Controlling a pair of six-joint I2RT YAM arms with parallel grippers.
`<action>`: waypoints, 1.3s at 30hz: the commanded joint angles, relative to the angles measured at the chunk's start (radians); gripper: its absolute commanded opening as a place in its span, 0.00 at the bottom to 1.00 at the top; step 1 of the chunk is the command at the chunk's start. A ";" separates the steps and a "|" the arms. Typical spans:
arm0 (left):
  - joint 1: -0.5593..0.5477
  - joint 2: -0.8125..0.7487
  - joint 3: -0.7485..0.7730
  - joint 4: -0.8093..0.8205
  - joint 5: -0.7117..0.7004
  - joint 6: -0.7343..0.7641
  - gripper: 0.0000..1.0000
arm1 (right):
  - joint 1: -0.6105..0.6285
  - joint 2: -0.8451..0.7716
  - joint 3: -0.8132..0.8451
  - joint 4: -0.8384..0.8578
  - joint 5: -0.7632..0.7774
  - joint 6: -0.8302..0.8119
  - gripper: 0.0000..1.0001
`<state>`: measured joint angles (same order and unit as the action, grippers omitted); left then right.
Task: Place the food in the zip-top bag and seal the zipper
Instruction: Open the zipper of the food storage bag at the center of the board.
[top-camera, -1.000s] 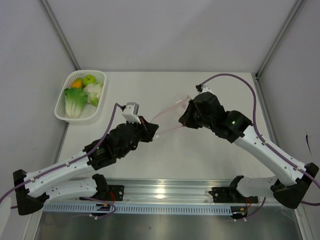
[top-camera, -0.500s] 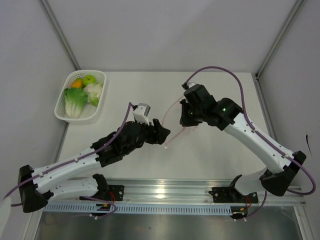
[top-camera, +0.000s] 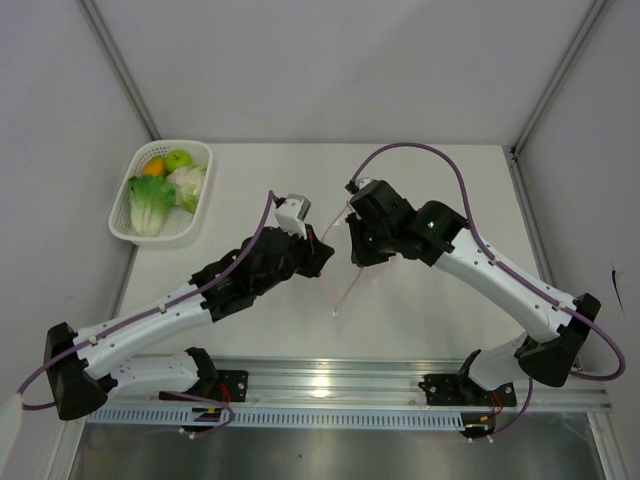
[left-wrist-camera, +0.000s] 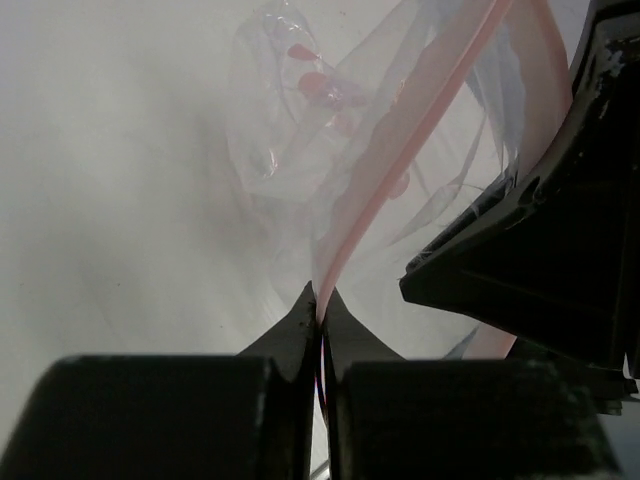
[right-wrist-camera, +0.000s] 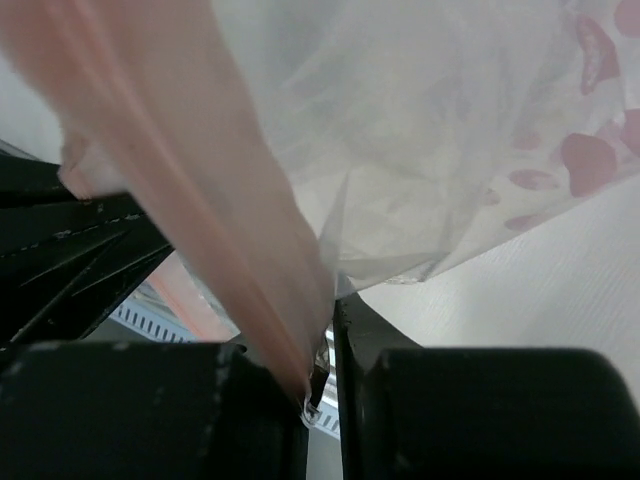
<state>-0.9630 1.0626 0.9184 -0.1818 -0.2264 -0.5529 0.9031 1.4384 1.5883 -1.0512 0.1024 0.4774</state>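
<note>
My left claw (left-wrist-camera: 318, 300) and right claw (right-wrist-camera: 320, 340) each pinch the thin pink-red zipper strip (left-wrist-camera: 420, 130) | clear crinkly plastic zip-top bag (top-camera: 345, 275) hangs between them, likely to pull its mouth open | toy produce (top-camera: 165, 185) sits in white mesh basket (top-camera: 120, 232)

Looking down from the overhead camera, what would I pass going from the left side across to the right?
White mesh plastic basket holding toy produce → left black two-finger gripper → clear crinkly zip-top bag with a pink strip, pinched by both → right black two-finger gripper.
</note>
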 joint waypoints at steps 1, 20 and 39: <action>0.009 -0.007 0.004 0.015 0.030 -0.013 0.01 | 0.003 -0.007 0.032 -0.029 0.089 0.010 0.14; 0.196 -0.021 -0.006 -0.105 -0.087 -0.047 0.01 | -0.006 0.172 0.151 0.025 0.444 -0.005 0.00; 0.310 0.318 0.229 -0.002 0.246 0.024 0.03 | 0.008 0.272 0.233 0.135 0.594 -0.048 0.00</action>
<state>-0.6586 1.3468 1.0866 -0.2379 -0.0883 -0.5484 0.9001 1.7077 1.7687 -0.8711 0.5705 0.4316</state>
